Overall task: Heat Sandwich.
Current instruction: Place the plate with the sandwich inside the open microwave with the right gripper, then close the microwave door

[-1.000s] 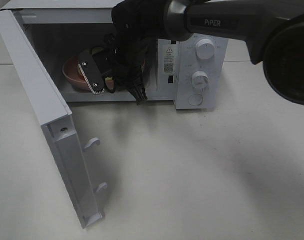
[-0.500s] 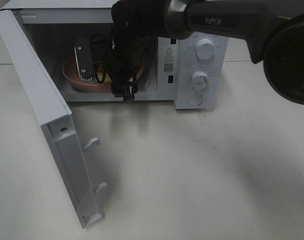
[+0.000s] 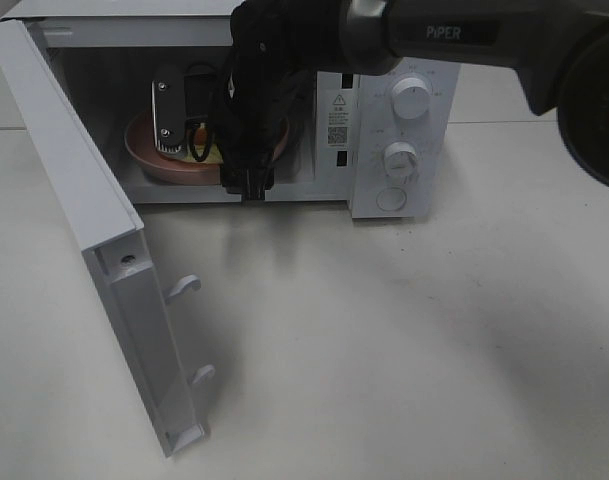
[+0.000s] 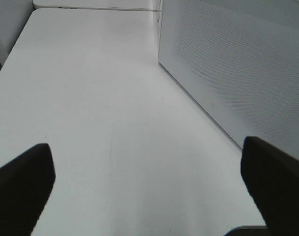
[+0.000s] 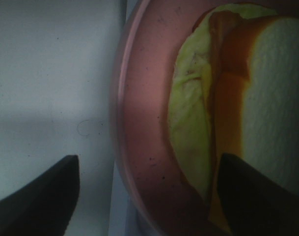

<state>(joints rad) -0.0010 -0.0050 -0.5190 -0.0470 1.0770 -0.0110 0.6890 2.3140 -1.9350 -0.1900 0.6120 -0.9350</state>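
Over the last second the right arm's wrist has rolled. Its silver finger, which lay slanted low across the pink plate [image 3: 144, 157], now stands upright above it. In the last half second almost nothing else has shifted. The plate rests on the floor of the microwave [image 3: 429, 150] cavity, and the sandwich [image 5: 267, 108] lies on it, well inside the opening. The right gripper [image 5: 148, 196] has its jaws spread wide, straddling the plate's rim and the edge of the sandwich without pinching either. That suggests the loading step is as good as finished. What remains is probably to draw the arm out, swing the door [image 3: 94, 220] shut and turn a knob [image 3: 412, 100].

The left gripper [image 4: 149, 189] hangs over the bare table [image 4: 100, 123], its jaws also wide apart and empty. Beside it is a white panel with a fine dotted mesh (probably the door's outer face, though the view does not settle it).

The plate is smooth and glossy, with a shallow raised lip. The bread is white and slightly spongy, with an orange-brown crust, and a pale yellow-green filling pokes out at the side. The microwave is matte white plastic with two round ribbed knobs. The door carries two hooked latches on its inner edge, and these would catch the arm if it were closed too early.
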